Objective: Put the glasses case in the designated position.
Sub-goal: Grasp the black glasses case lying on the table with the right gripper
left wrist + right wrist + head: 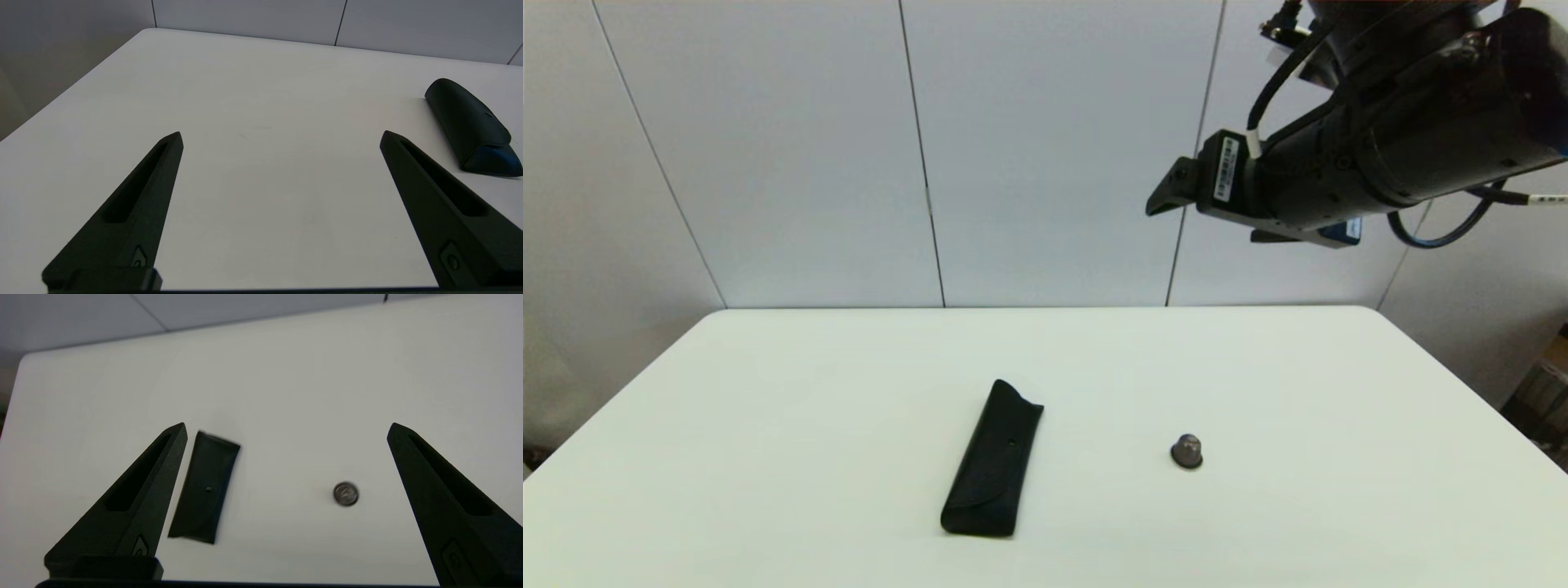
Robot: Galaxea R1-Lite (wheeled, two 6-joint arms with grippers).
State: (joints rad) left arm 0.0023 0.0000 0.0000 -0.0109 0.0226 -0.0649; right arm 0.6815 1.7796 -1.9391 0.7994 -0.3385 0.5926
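Observation:
The glasses case (994, 461) is a long slim black pouch lying flat on the white table (768, 408), a little left of the middle, with its rounded end toward me. High above it hangs my right gripper (286, 426), open and empty; the right wrist view looks down on the case (206, 490) from well above. My right arm (1339, 155) shows at the upper right of the head view. My left gripper (282, 136) is open and empty, low over bare table, with the case (470, 122) off to one side beyond its finger. The head view does not show the left arm.
A small grey dome-shaped knob (1187, 452) stands on the table to the right of the case, also seen as the knob (346, 494) from above. Pale wall panels rise behind the table's far edge. Dark clutter sits beyond the table's right edge.

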